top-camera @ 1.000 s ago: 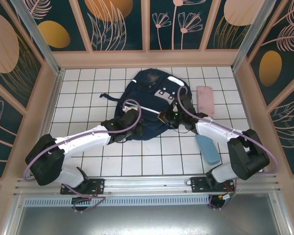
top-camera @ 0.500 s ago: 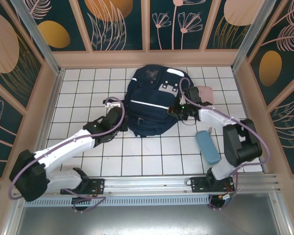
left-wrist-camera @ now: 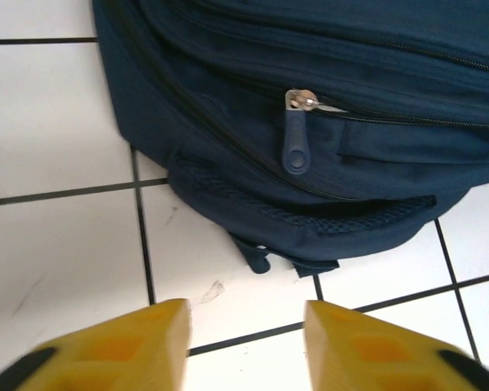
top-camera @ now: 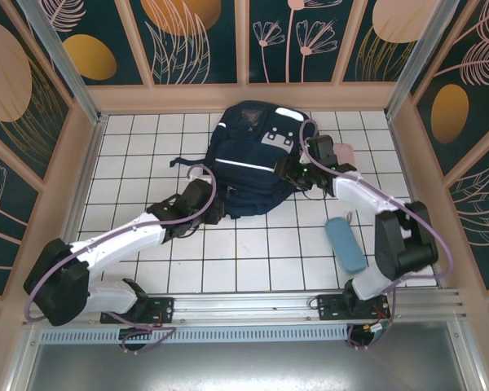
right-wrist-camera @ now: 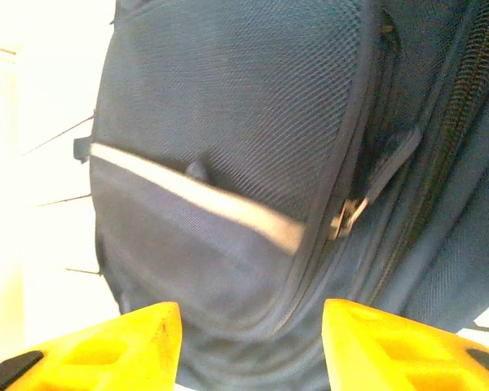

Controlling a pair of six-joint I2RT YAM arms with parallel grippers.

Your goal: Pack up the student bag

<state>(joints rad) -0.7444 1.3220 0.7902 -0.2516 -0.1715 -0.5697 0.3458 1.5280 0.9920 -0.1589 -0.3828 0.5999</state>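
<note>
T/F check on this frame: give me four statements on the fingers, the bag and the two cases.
1. The left fingers are apart with nothing between them. True.
2. The blue case lies on top of the bag. False: it lies on the tiles to the right, apart from the bag.
3. The left wrist view shows a zipper pull on the bag. True.
4. The right fingers grip the pink case. False: they are apart, facing the bag; the pink case lies on the tiles beside the right arm.
</note>
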